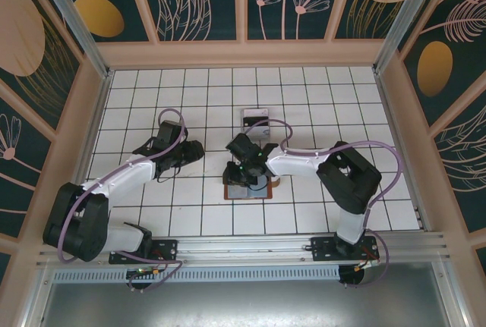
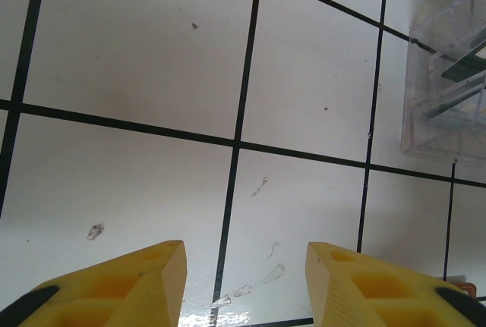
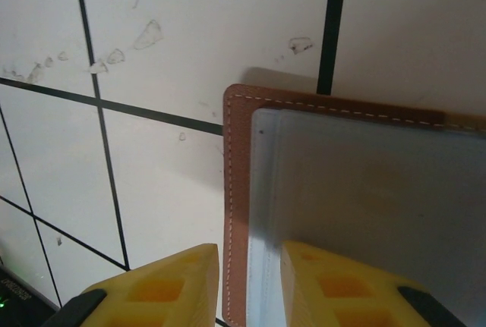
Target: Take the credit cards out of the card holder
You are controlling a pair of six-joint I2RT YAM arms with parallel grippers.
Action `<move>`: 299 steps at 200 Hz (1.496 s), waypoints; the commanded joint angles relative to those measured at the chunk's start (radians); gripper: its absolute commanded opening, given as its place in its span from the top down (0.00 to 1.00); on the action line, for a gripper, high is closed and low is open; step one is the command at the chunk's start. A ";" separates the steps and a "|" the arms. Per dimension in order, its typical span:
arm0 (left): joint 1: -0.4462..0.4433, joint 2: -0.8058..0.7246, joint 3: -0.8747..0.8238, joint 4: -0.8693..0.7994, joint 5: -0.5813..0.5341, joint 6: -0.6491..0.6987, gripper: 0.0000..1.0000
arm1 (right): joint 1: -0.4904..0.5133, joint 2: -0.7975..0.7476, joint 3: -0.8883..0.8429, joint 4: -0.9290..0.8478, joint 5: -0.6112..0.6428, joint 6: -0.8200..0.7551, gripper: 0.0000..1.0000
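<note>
Hovering right over the card holder (image 3: 235, 190), the right tool (image 3: 249, 266) has its jaws parted by a narrow gap and grips nothing. The holder's stitched brown left edge and the rim of its grey-blue inside show in that gap. The holder lies open and flat on the white tiled surface (image 1: 326, 99), at mid-width and a little nearer than the middle, with its long axis running left to right. Under the right tool is the holder's left part, so any pull on a card would probably start from there. The credit cards cannot be told apart from the pale lining in the right wrist view. The left tool (image 2: 244, 266) is released, with only bare tiles between its yellow fingers. It stands well apart to the left of the holder, so the right arm is clearly the nearer one. A clear acrylic stand (image 1: 256, 121) sits just beyond the holder on the far side, with something dark and thin slanting inside it, possibly cards.
</note>
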 commanded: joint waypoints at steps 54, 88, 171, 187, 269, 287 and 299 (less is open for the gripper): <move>0.005 -0.024 -0.015 0.009 0.009 0.011 0.54 | 0.018 0.027 0.033 -0.096 0.070 0.022 0.68; 0.005 -0.022 -0.015 0.007 0.012 0.012 0.54 | 0.025 0.038 0.054 -0.188 0.126 0.022 0.65; 0.005 0.004 -0.002 0.015 0.042 0.023 0.54 | 0.071 0.095 0.189 -0.438 0.318 0.035 0.61; 0.005 0.006 -0.001 0.017 0.046 0.025 0.54 | 0.079 0.100 0.211 -0.480 0.352 0.042 0.60; 0.005 0.035 0.021 0.024 0.099 0.035 0.54 | 0.095 0.095 0.296 -0.655 0.495 0.048 0.53; 0.005 0.044 0.029 0.021 0.108 0.039 0.54 | 0.094 0.089 0.297 -0.677 0.517 0.048 0.52; 0.005 0.052 0.031 0.021 0.114 0.039 0.54 | 0.093 0.086 0.290 -0.681 0.523 0.044 0.51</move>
